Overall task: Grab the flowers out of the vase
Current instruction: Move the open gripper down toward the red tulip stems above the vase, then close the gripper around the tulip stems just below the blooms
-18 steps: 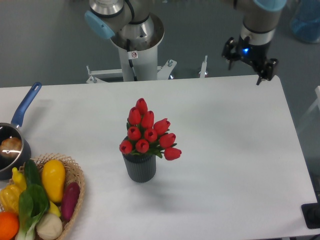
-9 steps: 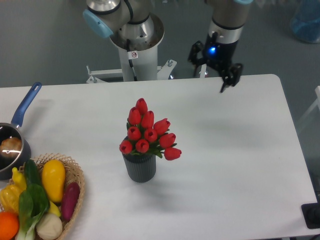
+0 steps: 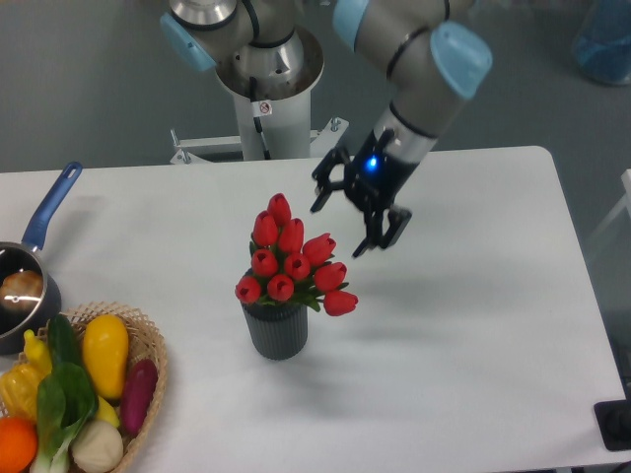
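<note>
Camera: spread hand (image 3: 347,217) just right of flowers (image 3: 292,260), untouched.

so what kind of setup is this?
Looks like a robot lab bench, not a home: an arm on a steel pedestal behind a plain white table, with props laid out, namely flowers in a vase and a basket of vegetables.

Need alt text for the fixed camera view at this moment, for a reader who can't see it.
A robot arm's open claw hovers just right of a bunch of red tulip flowers standing in a dark ribbed vase on a white table, not touching them. At the left edge sit a wicker basket of vegetables and a blue-handled saucepan.
</note>
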`<action>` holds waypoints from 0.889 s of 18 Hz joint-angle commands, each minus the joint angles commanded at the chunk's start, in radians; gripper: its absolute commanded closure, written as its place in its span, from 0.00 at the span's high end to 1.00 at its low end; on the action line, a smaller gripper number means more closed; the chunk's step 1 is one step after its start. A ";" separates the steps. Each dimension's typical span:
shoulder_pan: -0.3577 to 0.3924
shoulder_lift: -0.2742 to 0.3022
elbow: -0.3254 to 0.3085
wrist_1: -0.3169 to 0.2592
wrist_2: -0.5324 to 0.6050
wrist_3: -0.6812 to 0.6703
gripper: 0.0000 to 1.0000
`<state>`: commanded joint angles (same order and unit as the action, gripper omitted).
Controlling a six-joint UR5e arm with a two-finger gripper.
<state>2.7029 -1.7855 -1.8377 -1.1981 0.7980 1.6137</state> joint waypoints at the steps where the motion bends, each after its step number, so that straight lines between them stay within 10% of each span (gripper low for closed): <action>1: 0.000 -0.005 0.001 0.000 -0.029 0.000 1.00; 13: -0.034 -0.017 0.001 0.002 -0.171 -0.009 0.99; 16: -0.035 -0.017 -0.002 0.000 -0.171 -0.005 0.69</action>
<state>2.6676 -1.8024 -1.8392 -1.1980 0.6274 1.6091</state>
